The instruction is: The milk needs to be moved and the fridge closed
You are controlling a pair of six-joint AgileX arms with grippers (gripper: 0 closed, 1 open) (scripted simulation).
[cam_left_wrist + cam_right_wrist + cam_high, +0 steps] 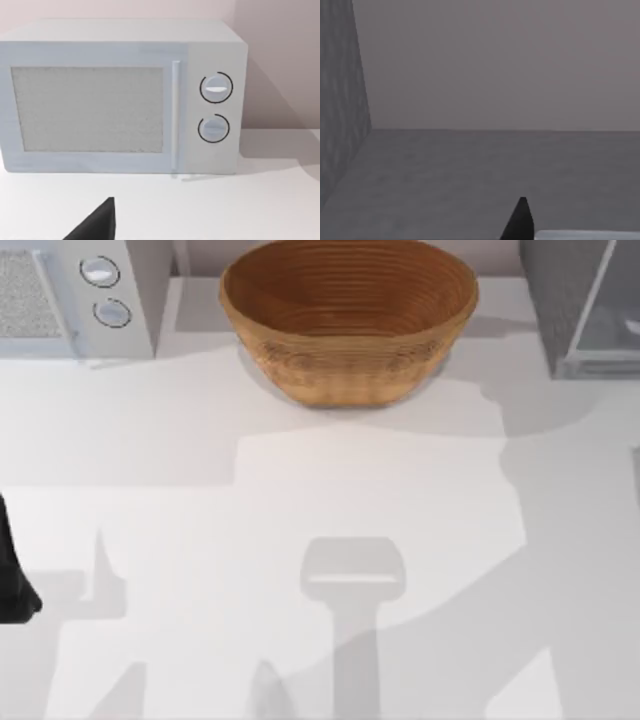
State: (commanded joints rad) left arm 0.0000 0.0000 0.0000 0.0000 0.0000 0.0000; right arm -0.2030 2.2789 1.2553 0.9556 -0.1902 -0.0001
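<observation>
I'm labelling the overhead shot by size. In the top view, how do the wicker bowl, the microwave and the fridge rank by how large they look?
1. wicker bowl, whole and largest.
2. microwave and fridge: both cut by the frame, too alike to rank.

A brown wicker bowl point(348, 315) stands at twelve o'clock on the white table point(200, 540), its ribbed wall curving down to a narrower base. At ten o'clock sits a light-grey microwave point(75, 295), well apart from the bowl, its two round knobs point(100, 272) stacked beside a speckled door panel point(87, 109) with a slim upright handle point(175, 115). A pale wall point(280, 60) rises behind.
</observation>
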